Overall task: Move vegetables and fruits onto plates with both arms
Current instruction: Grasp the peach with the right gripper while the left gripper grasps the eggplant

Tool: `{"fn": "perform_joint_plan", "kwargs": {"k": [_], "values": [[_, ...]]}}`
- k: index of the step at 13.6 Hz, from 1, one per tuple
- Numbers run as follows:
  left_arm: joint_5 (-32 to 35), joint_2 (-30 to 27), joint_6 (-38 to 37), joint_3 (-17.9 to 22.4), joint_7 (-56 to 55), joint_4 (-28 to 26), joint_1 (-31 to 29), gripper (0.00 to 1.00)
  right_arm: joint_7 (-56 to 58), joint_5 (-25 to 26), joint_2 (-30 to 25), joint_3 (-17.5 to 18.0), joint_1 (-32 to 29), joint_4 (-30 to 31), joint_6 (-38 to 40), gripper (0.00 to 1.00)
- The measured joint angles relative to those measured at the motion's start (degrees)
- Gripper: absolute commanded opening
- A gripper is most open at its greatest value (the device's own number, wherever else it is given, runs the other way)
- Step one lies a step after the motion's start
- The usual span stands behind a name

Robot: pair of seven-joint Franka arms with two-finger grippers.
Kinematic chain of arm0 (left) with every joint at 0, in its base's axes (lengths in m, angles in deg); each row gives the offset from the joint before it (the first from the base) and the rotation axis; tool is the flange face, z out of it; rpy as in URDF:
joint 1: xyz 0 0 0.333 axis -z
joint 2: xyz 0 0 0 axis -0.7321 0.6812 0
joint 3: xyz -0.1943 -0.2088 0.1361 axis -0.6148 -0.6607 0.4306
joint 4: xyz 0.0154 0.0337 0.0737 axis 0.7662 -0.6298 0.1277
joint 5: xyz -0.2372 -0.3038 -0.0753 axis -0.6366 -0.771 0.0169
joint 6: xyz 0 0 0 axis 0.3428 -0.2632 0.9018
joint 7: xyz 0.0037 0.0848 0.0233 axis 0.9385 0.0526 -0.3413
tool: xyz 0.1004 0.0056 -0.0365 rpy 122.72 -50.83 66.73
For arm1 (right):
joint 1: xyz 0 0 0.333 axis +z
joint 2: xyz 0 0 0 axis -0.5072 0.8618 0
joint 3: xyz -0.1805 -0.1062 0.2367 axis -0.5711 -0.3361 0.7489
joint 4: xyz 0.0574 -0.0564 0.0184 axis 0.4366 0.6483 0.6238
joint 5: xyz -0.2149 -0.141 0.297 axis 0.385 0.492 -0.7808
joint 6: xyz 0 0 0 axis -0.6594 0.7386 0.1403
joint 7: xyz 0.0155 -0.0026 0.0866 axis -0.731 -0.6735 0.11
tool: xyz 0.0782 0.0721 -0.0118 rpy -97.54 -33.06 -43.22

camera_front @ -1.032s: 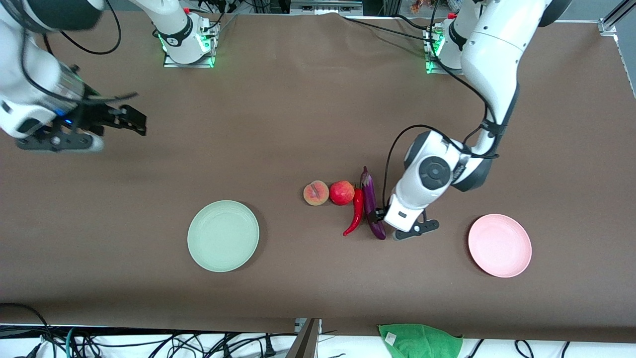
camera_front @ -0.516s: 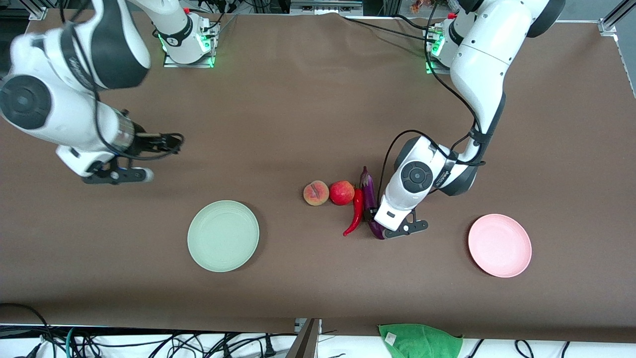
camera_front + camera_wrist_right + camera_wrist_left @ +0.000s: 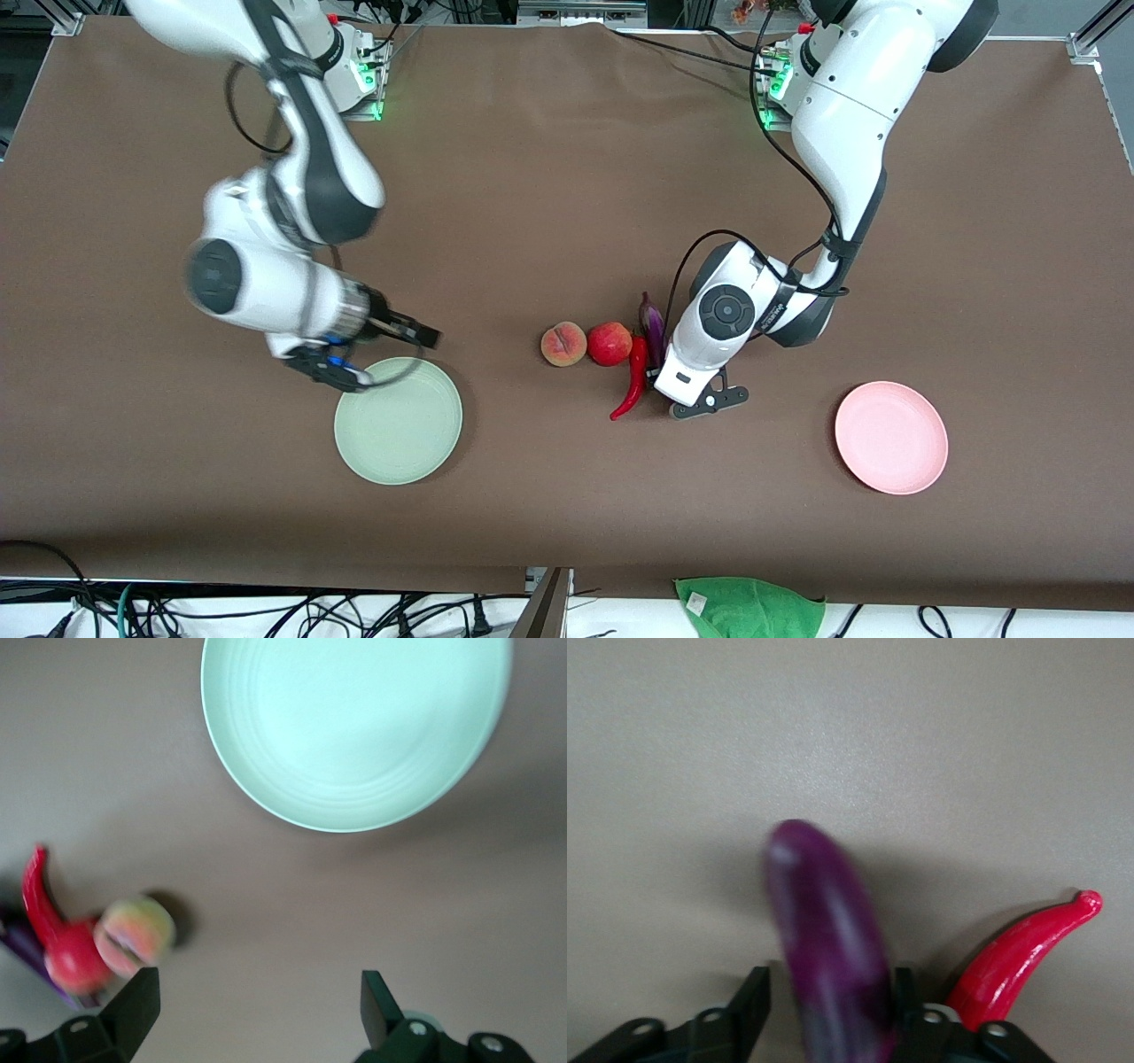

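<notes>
No readable text, labels, brands or numbers in any view. Faint light lettering is on a dark band near the left arm's wrist, too small to make out. Small white tag on the green cloth (image 3: 749, 608), also illegible.
</notes>
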Motion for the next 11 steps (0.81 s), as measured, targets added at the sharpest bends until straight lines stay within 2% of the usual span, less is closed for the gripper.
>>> {"fn": "perform_joint_plan", "kwargs": {"k": [2, 4, 7, 11], "values": [[0.00, 0.04, 0.12, -0.03, -0.02, 0.04, -0.01, 0.00, -12.82, -0.08, 3.86, 0.12, 4.92, -0.08, -6.83, 1.00], [0.00, 0.05, 0.23, -0.02, -0.03, 0.17, -0.18, 0.00, -21.17, -0.08, 6.42, 0.13, 8.71, -0.13, -11.28, 1.00], [0.00, -0.13, 0.30, 0.06, 1.24, 1.33, -1.61, 0.00, -27.34, -0.11, 9.09, 0.11, 11.03, -0.16, -17.97, 1.00], [0.00, -1.97, 0.23, -0.87, 14.08, 3.06, -9.12, 0.00, -31.11, -0.28, 12.51, 0.47, 13.02, -1.01, -26.15, 1.00]]}}
